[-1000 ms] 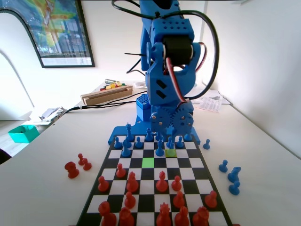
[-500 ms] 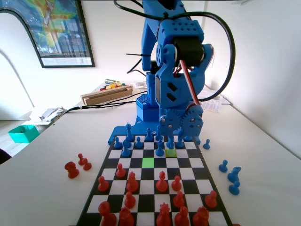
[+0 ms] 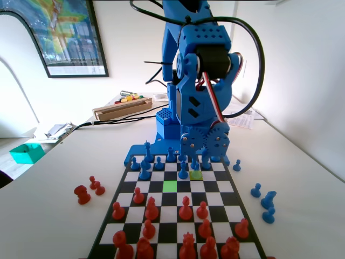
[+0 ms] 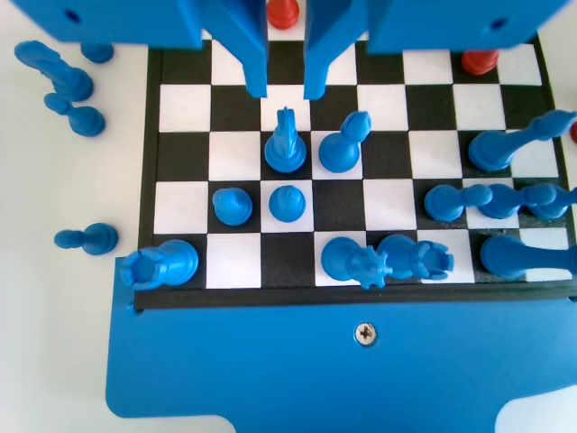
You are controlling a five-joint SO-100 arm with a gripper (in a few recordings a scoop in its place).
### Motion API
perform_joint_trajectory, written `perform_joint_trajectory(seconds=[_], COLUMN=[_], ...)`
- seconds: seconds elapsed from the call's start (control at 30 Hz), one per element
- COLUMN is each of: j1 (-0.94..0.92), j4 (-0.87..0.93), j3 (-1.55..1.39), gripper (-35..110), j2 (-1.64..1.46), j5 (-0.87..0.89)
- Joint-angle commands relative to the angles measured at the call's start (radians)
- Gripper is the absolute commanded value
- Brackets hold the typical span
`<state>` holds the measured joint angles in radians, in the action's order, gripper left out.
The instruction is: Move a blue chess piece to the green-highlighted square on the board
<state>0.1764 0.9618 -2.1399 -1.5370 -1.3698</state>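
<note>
Green square was bare, one row short of the blue ranks; no blue piece was on it; task not yet started in effect

Nearest blue pawn stood forward of its row on the board, just left of the olive square in the fixed view and diagonally behind the green one; the piece on the olive square was probably the one to take, though I could not be sure which piece was meant

Change over the last second: the arm swung to the right in the fixed view, then edged back a little left; gripper now hung low over the blue back rows, behind that pawn; in the wrist view the gripper had its jaws parted by a narrow gap with nothing between them, tips above a taller blue piece; judged as lining up for a pick, no grasp made

Counts, near to far, fixed view:
- red pieces on the board: about fourteen, front ones cropped
- red pieces off the board at left: three
- green squares: one; olive squares: one
- blue pieces off the board at right: four, possibly five
- blue pieces on the board, wrist view: about thirteen
</note>
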Motion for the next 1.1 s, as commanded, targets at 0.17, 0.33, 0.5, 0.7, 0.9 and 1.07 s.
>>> perform_joint_trajectory(seconds=[0.17,0.33,0.5,0.7,0.9,1.07], j1=[0.015,0.014,0.014,0.011,0.009,0.014], j4=[0.005,-0.003,-0.011,-0.018,-0.029,-0.046], j3=[-0.017,-0.023,-0.028,-0.017,-0.014,-0.017], gripper=[8,8,8,8,9,9], j2=[-0.037,-0.034,-0.025,-0.006,0.002,0.021], j5=[-0.012,-0.015,-0.017,-0.017,-0.018,-0.017])
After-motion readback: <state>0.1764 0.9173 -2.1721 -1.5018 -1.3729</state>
